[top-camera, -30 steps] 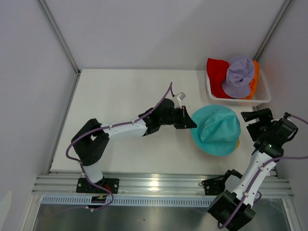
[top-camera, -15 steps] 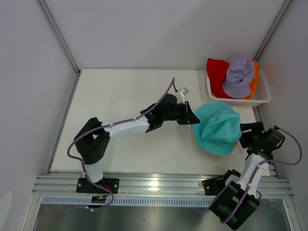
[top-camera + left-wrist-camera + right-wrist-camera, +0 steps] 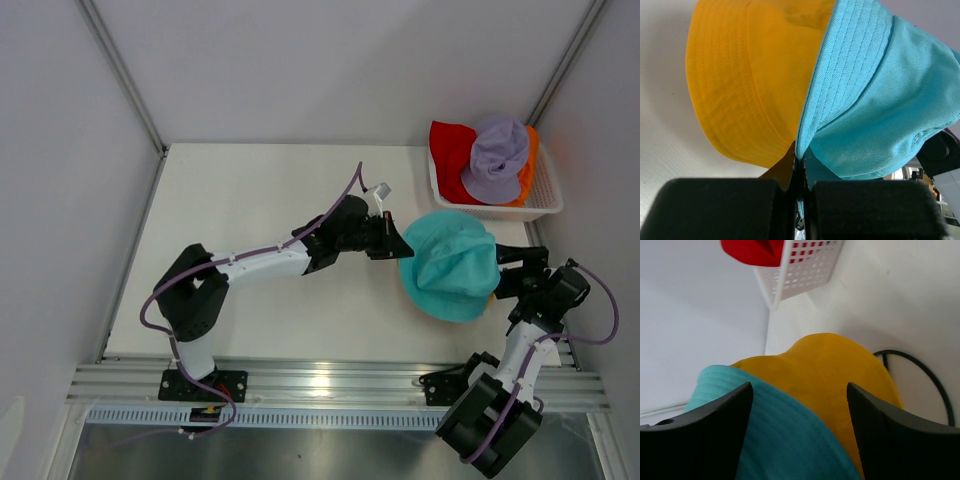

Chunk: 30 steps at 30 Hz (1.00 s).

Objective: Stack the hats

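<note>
The teal hat lies over the yellow hat, of which only a sliver shows from above. My left gripper is shut on the teal hat's brim and lifts its left edge, baring the yellow hat beneath. My right gripper is open at the hats' right side, its fingers spread over the teal hat and the yellow hat. The lavender hat, the red hat and the orange hat lie in the basket. The dark blue hat is out of view.
The white mesh basket stands at the table's back right corner; it also shows in the right wrist view. A black wire ring lies on the table beside the yellow hat. Grey walls close in on the right.
My right gripper has come down and moved left to the hats' right edge. My left gripper has barely moved with the teal brim.
</note>
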{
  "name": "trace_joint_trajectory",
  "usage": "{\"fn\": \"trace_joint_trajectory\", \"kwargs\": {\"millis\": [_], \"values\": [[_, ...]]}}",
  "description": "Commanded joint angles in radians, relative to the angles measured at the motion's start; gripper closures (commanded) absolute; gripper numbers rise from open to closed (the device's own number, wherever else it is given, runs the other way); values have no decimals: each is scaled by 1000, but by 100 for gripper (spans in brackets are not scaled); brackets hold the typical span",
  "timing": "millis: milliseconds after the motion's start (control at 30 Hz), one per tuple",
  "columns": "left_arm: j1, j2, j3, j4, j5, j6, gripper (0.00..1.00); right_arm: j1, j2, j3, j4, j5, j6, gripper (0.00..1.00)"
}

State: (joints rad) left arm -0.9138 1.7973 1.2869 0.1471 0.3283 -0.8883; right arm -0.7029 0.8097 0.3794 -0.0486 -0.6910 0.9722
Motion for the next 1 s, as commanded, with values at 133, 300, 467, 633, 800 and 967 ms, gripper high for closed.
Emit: {"fn": "trace_joint_trajectory", "kwargs": {"millis": [133,300,467,633,800,967], "values": [[1,19,48,16,-12,17,99,25,-33,72,37,-88,51,21],[3,28,58,20,-15,12,99,25,-40,75,-58,-94,4,38],[6,31,64,20,-18,8,99,25,-44,88,-137,-42,-67,96],[10,16,58,-13,-37,14,99,25,-41,108,-226,60,-142,100],[24,1,65,-101,-51,-33,99,34,26,116,-214,70,-148,100],[27,-53,-14,-35,-12,-61,99,36,106,179,-258,36,-207,100]]}}
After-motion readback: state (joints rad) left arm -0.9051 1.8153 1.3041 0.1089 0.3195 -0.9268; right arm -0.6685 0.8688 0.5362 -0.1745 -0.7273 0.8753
